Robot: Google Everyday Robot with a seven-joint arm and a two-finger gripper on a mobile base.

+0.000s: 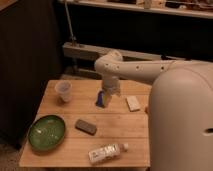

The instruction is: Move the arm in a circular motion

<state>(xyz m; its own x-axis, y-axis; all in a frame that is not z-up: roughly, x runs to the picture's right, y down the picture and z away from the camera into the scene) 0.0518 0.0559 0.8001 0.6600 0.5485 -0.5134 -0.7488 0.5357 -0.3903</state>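
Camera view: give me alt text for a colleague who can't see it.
A white robot arm reaches over a wooden table, its end effector pointing down near the back middle. Around it sit a clear cup, green bowl, dark block, toppled bottle and white block.

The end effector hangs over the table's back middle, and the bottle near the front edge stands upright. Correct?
No: the camera view shows the bottle lying on its side. The end effector does hang over the back middle of the table.
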